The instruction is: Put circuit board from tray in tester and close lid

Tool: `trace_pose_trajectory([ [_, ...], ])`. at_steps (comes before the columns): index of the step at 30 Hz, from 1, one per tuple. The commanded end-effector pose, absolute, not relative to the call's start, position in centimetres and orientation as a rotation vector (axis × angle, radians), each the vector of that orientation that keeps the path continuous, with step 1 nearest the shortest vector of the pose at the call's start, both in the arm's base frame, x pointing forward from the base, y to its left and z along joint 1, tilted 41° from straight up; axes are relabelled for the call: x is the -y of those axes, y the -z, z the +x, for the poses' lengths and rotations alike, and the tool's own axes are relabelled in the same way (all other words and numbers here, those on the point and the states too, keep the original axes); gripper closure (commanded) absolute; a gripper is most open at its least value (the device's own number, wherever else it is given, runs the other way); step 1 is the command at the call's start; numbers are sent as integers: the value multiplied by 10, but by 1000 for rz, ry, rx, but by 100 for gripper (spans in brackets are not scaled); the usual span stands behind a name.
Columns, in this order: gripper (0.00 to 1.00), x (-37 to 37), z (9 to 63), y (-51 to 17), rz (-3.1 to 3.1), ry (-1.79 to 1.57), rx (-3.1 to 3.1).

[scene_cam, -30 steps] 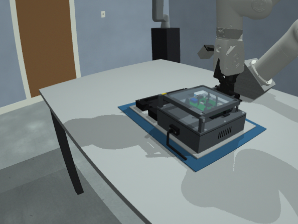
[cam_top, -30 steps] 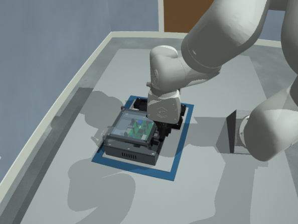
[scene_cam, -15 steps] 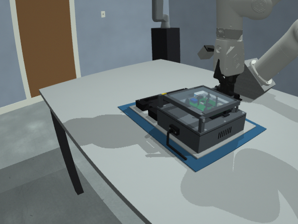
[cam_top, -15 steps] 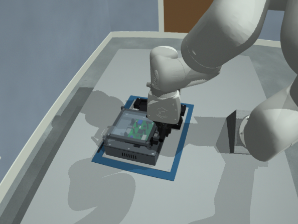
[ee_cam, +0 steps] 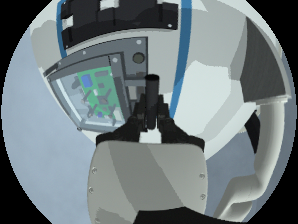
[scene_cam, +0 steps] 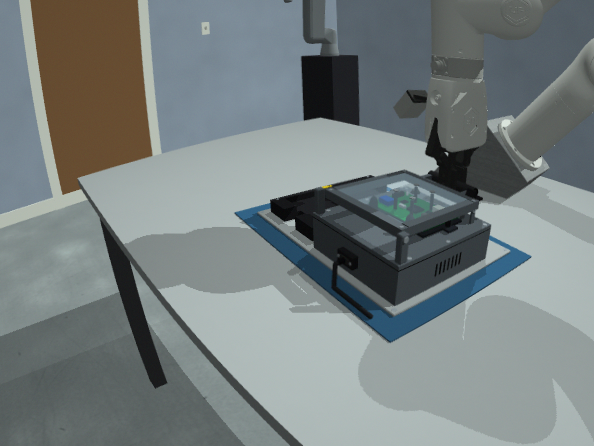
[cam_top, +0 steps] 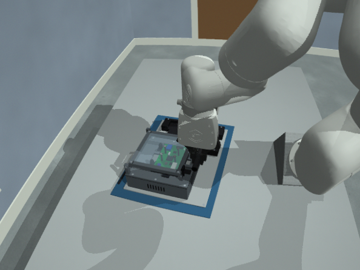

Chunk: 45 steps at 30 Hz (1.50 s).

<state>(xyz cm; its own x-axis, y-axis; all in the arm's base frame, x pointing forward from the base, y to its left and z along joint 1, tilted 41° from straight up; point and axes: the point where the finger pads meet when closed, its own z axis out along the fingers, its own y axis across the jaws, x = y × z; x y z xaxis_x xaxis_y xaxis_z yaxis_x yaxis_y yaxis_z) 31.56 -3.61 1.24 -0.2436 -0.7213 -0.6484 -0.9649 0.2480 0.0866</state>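
The lid (scene_cam: 400, 196) is down, nearly level over the tester (scene_cam: 400, 250), and the gripper (ee_cam: 152, 99) has its fingers clamped on the lid's handle (ee_cam: 152, 83), a short dark bar at the lid's edge. Through the clear pane you can see the circuit board (cam_top: 170, 155): green, dotted with dark parts, a blue block (scene_cam: 385, 199) on top and a pale connector (cam_top: 173, 165) at one end. It's inside the tester, under the lid, on the side toward the gripper (whether it lies flat on its pins, I can't tell through the glass). The tray (ee_cam: 120, 7) sits just behind the tester, black, both pockets showing pale floors in the wrist view. Tester and tray share a pale plate (scene_cam: 440, 290) on a blue mat (cam_top: 170, 206). The tester itself is a dark box with vent slots (scene_cam: 448, 264) on one wall and a black cable (scene_cam: 350, 290) curling off another. Small posts (scene_cam: 400, 247) stand at the lid's corners.
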Motion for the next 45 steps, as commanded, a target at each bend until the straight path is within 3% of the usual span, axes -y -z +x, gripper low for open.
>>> trace_pose_trajectory([
  [1,100,37,316,-12,-1530,-663,-2043],
  [3,100,37,316,-12,-1530,-663,-2043],
  [4,49,37,316,-12,-1530,-663,-2043],
  [45,49,38,316,-13,-1530,-663,-2043],
])
